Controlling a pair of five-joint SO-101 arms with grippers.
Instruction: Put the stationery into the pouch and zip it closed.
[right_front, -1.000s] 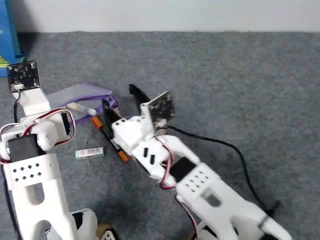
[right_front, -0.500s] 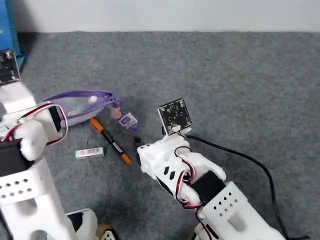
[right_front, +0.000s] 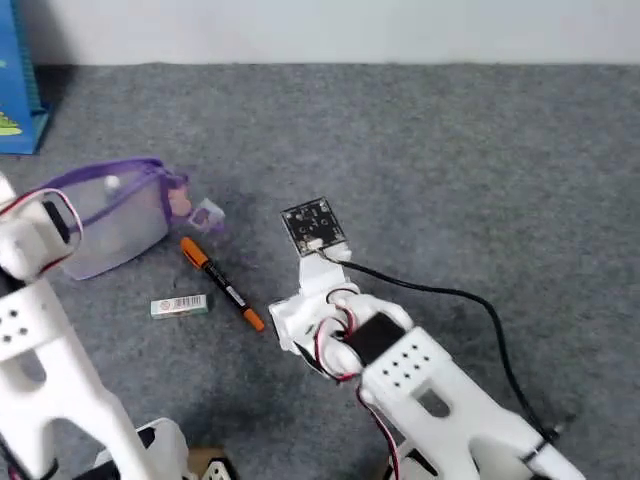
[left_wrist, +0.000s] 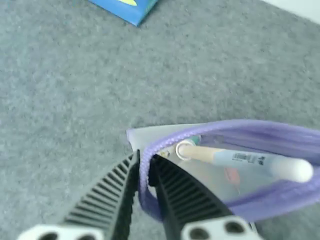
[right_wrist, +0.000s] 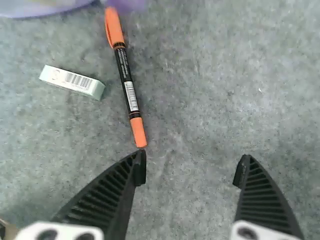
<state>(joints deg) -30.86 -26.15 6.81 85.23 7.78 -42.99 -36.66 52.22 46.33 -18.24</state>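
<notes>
Closest in, the right claw (right_wrist: 190, 172) hangs above the grey worktop (right_front: 450, 170) with its jaws spread wide. The orange-and-black marker (right_wrist: 125, 85) lies flat just beyond the tip of one finger, outside the gap, and runs away from the claw towards the pouch. A small pale eraser (right_wrist: 72, 82) with a barcode sits beside the marker, not touching it. Farther on, the left claw (left_wrist: 144, 160) is clamped on the purple zipper edge at one end of the clear pouch (right_front: 110, 215), whose mouth gapes open. A white pen (left_wrist: 240, 160) lies inside the pouch along the zipper. A blue box (right_front: 15, 90) stands at the worktop's far corner.
</notes>
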